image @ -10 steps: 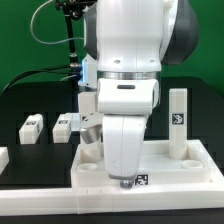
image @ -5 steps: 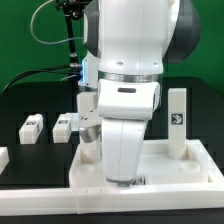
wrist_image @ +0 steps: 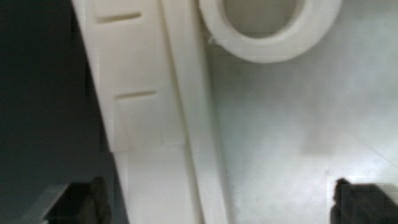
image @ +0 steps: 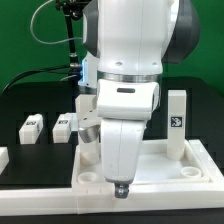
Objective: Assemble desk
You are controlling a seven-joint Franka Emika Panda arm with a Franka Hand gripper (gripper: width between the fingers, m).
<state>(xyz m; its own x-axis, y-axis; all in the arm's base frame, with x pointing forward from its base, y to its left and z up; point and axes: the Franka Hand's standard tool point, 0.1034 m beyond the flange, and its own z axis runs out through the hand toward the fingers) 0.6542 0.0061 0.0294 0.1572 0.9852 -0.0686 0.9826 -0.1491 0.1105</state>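
The desk's white tabletop lies tray-side up at the front of the exterior view. One white leg stands upright in its corner on the exterior view's right. Two more legs lie loose on the black table at the left. My gripper hangs low over the tabletop's front rim, mostly hidden by the arm's own hand. In the wrist view the gripper is open: its dark fingertips stand wide apart, astride the raised rim, holding nothing. A round corner socket shows beyond.
A white piece shows at the left edge of the exterior view. Cables and a black stand rise behind the arm against the green backdrop. The arm's bulk hides the middle of the tabletop.
The hand has shifted slightly toward the exterior view's left and the tabletop has come down, so the white barrier in front of it now hides the small tag seen on the front rim a second ago.
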